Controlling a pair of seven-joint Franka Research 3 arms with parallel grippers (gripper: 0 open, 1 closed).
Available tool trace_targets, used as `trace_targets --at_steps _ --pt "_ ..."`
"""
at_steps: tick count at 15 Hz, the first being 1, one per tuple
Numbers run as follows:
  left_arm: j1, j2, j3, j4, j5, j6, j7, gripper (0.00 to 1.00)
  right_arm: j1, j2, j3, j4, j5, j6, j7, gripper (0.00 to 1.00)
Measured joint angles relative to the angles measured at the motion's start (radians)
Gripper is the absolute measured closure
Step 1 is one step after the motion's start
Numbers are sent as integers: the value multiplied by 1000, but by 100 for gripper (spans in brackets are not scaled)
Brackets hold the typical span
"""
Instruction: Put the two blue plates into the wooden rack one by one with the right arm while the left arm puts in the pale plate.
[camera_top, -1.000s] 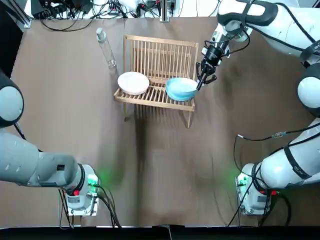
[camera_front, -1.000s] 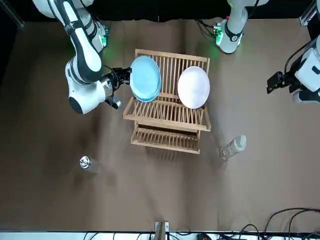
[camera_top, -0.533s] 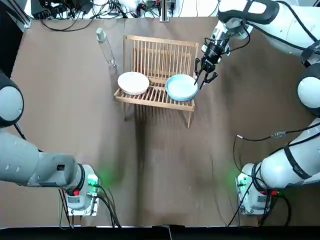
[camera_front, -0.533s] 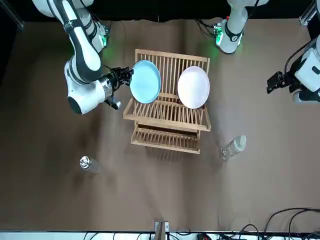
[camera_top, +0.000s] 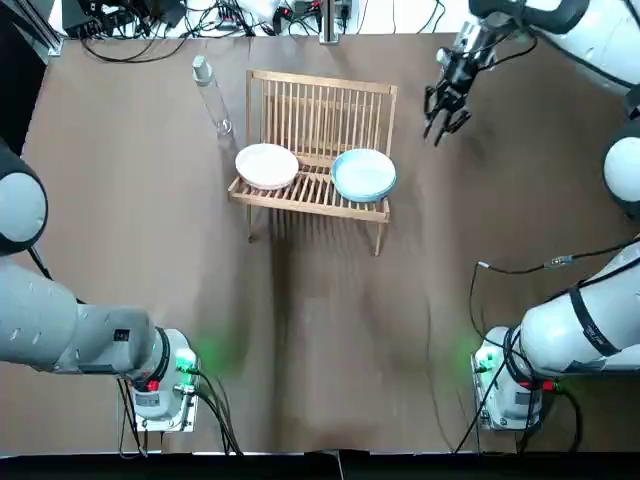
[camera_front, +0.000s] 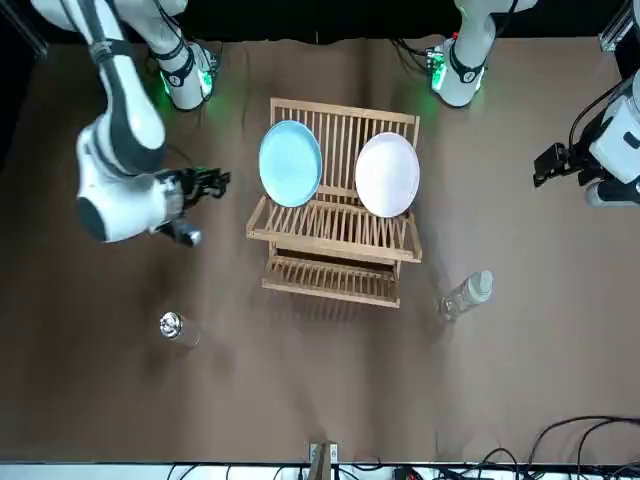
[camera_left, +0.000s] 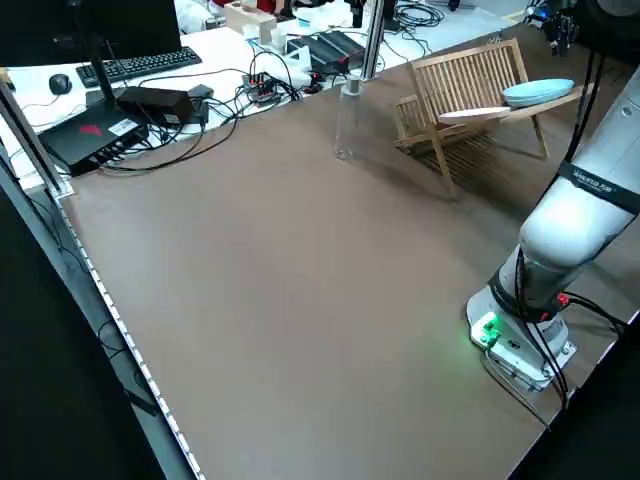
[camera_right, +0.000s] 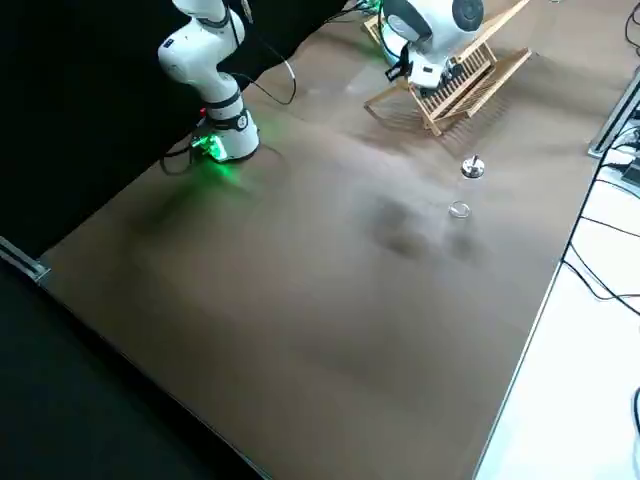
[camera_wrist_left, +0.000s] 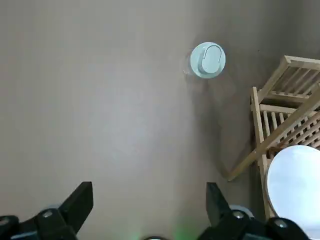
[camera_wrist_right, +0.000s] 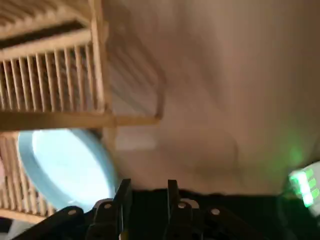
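Note:
The wooden rack (camera_top: 320, 100) stands at the far middle of the table. A pale plate (camera_top: 266, 166) leans in its left half and a blue plate (camera_top: 363, 175) in its right half; a second rim line shows behind the blue one. The front view shows the blue plate (camera_front: 290, 163) and the pale plate (camera_front: 387, 175) standing side by side in the slats. My right gripper (camera_top: 443, 122) hangs open and empty, clear of the rack's right end. My left gripper (camera_wrist_left: 148, 192) is open and empty, parked off to the left.
A clear bottle (camera_top: 212, 97) stands just left of the rack. A small clear object (camera_front: 172, 326) sits on the table beyond the rack, on the right arm's side. Cables (camera_top: 520, 270) trail near the right arm's base.
The right gripper let go of the blue plate, which settled upright in the rack. It then drew back from the rack, away to the far right.

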Motion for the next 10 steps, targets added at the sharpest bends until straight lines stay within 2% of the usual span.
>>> trace_targets --at_steps 3,4,6,7,8,10 --pt "-1 -4 -2 2 0 4 0 0 -65 -1 -3 45 -126 -1 -66 63" --pt "-1 -8 -3 3 0 11 1 0 -77 -4 -3 106 -228 -1 -76 61" --pt "-1 -12 -5 3 0 14 1 0 -77 -11 -1 185 -349 -16 -90 49" --pt "-1 -13 -6 3 0 14 1 0 -77 -16 0 226 -395 -38 -109 48" --pt "-1 -13 -7 3 0 14 1 0 -77 -20 0 265 -423 -65 -136 46" --pt "-2 -13 -8 3 0 14 1 0 -77 -28 -1 325 -441 -97 -178 31"
